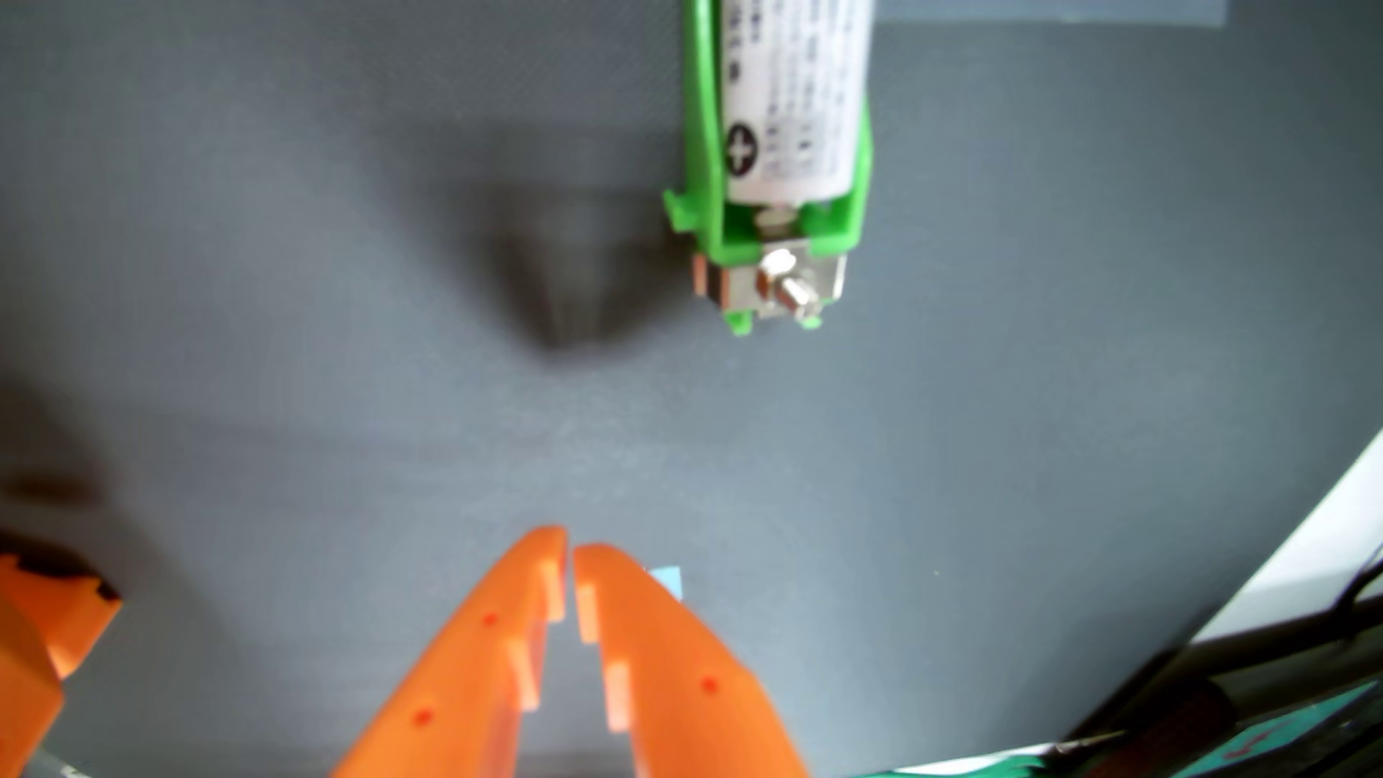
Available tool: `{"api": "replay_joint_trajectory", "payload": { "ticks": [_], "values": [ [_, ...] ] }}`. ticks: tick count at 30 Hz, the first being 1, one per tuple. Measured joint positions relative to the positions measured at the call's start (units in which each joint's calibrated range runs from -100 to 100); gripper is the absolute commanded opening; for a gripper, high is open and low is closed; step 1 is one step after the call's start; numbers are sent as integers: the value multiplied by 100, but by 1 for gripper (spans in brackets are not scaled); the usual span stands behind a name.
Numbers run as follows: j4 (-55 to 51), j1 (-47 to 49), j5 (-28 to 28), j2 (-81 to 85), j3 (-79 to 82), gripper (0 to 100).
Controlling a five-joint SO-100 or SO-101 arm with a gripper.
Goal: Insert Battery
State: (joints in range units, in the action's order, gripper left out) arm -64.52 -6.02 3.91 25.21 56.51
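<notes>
In the wrist view the battery (797,97) lies in the holder (778,224) at the top, right of centre, both running off the upper edge. A metal terminal with a screw (782,288) sits at the holder's near end. The holder rests on the counter (299,262). The jaws (570,553) enter from the bottom edge, centred, tips nearly touching, well apart from the holder and to its lower left. A small tape piece (668,581) lies on the counter just right of the tips. Cables (1272,673) lie at the lower right corner, beyond the counter's edge.

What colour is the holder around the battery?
Bright green, seen in the wrist view: holder cradling the white battery.
</notes>
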Motion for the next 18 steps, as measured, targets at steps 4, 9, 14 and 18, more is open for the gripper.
{"api": "replay_joint_trajectory", "payload": {
  "ticks": [4, 9, 14, 18],
  "values": [
    [33, 0, -36, 0, 81, 2],
    [8, 0, -31, 0, 90, 2],
    [0, 0, -31, 0, 90, 2],
    [67, 0, -10, 0, 226, 2]
  ]
}}
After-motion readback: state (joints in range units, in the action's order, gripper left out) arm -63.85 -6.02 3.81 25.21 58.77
